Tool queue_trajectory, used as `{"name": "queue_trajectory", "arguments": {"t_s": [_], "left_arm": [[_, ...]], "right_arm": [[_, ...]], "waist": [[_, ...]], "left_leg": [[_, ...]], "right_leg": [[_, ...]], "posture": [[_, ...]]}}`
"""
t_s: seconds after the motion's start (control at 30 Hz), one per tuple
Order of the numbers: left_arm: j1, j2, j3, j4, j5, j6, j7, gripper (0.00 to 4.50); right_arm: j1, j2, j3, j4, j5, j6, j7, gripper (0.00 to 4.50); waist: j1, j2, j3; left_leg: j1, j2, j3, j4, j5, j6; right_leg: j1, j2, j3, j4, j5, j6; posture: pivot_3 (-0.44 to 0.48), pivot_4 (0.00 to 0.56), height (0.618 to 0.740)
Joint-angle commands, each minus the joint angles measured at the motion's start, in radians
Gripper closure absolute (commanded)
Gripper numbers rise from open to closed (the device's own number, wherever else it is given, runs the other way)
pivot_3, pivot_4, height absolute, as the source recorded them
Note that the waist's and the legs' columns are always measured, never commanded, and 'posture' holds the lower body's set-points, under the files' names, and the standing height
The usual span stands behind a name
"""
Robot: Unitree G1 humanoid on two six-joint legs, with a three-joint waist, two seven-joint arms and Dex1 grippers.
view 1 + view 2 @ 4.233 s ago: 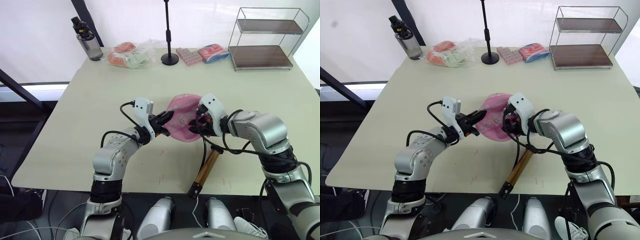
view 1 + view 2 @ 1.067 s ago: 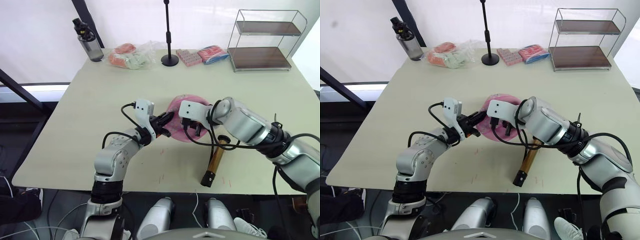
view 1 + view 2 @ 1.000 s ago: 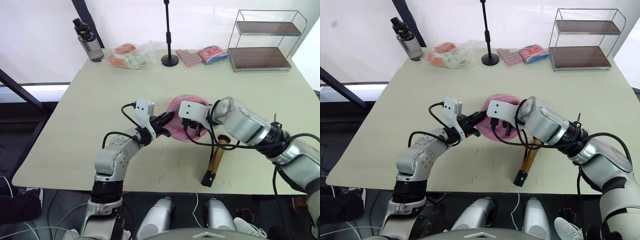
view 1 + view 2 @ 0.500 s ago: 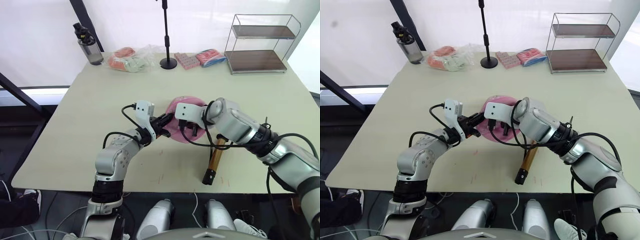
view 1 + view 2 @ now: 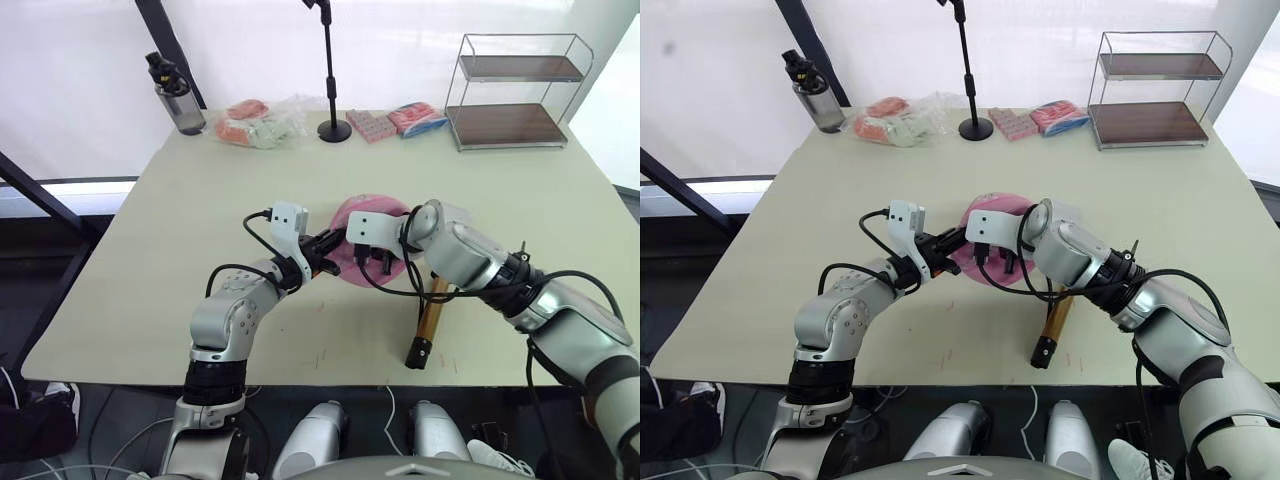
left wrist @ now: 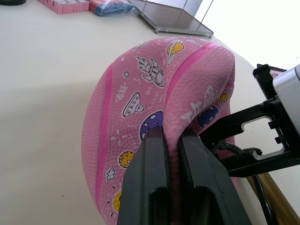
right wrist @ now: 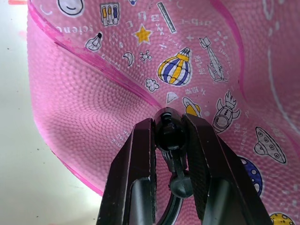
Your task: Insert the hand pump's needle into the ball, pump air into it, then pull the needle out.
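Note:
The pink ball (image 5: 372, 212) is a flattish, half-collapsed disc printed with rockets and planets, held tilted up off the table. My left gripper (image 6: 171, 136) is shut on a fold of the ball's rim (image 6: 172, 152). My right gripper (image 7: 169, 123) is shut on the black end fitting (image 7: 168, 133) of the pump's hose, pressed against the ball's skin. The needle itself is hidden behind that fitting. The hand pump (image 5: 430, 318), a bronze cylinder with black caps, lies on the table just right of the ball, below my right forearm.
Along the table's far edge stand a dark water bottle (image 5: 176, 92), a plastic bag of packets (image 5: 262, 122), a black stand (image 5: 333, 128), pink packets (image 5: 396, 119) and a wire shelf (image 5: 508, 92). Cables loop under both wrists.
Since four seconds ago my right arm swung across so its gripper meets the ball from the near side, and the pump shifted right. Over the last second the camera view moved and my right arm shifted slightly.

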Motion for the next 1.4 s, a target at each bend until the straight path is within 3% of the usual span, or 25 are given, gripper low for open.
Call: {"name": "queue_trajectory", "arguments": {"t_s": [0.03, 0.67, 0.87, 1.4], "left_arm": [[0.018, -0.002, -0.023, -0.008, -0.027, 0.033, -0.020, 4.50], [0.015, -0.011, 0.007, -0.002, -0.039, 0.040, -0.015, 4.50], [0.017, -0.016, 0.017, -0.011, -0.040, 0.053, -0.012, 4.50], [0.011, -0.032, 0.046, -0.017, -0.055, 0.077, -0.003, 4.50]], "right_arm": [[0.072, -0.024, 0.056, 0.154, -0.058, 0.018, -0.002, 4.15], [0.099, 0.022, 0.049, 0.246, -0.135, -0.033, 0.030, 4.15], [0.108, 0.037, 0.050, 0.266, -0.154, -0.047, 0.041, 4.15], [0.120, 0.104, 0.032, 0.421, -0.208, -0.118, 0.026, 4.15]], "waist": [[-0.001, 0.000, -0.002], [-0.005, -0.001, -0.004], [-0.006, -0.001, -0.004], [-0.009, -0.002, -0.007]], "left_leg": [[0.000, 0.000, 0.000, 0.000, 0.000, 0.000], [0.003, 0.000, -0.002, -0.001, -0.004, 0.000], [0.019, 0.000, -0.004, -0.012, -0.004, -0.001], [0.028, 0.000, -0.008, -0.015, -0.005, -0.002]], "right_leg": [[0.000, 0.000, 0.000, 0.000, 0.000, 0.000], [0.002, 0.002, 0.001, 0.001, 0.000, 0.000], [0.012, 0.003, 0.004, -0.003, -0.003, 0.004], [0.019, 0.006, 0.004, -0.004, -0.004, 0.005]], "posture": [[0.000, 0.150, 0.736], [0.000, 0.150, 0.736], [0.000, 0.150, 0.736], [0.000, 0.150, 0.736]]}}
